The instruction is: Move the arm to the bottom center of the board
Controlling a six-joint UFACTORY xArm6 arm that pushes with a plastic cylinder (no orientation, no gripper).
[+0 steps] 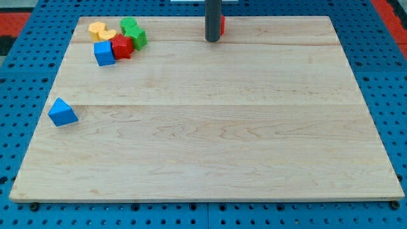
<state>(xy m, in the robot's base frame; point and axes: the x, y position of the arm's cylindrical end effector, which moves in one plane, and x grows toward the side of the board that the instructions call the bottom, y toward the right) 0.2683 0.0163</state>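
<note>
Camera view. My tip [212,40] rests on the counter [210,127] near the view's top edge, about centre left-to-right. No gripper on this rig: only a straight dark rod, holding nothing, so there is no opening to report.

Just behind the rod on its right side, a red block [222,24] peeks out; shape cannot be made out, and whether it touches the rod cannot be told.

Well off to the tip's left, a tight cluster: yellow block [97,29], second yellow piece [109,35], green block [131,28], red block in the cluster [122,46], blue cube [104,53]. They sit touching or nearly so. Further down and left of the tip, alone by the counter's left edge, a blue triangular block [62,112].

Target is the bottom centre of the counter, straight down the view from the tip. It looks like bare pale wood with grain lines. The blocks lie to the sides, so a straight run down should disturb none of them.
</note>
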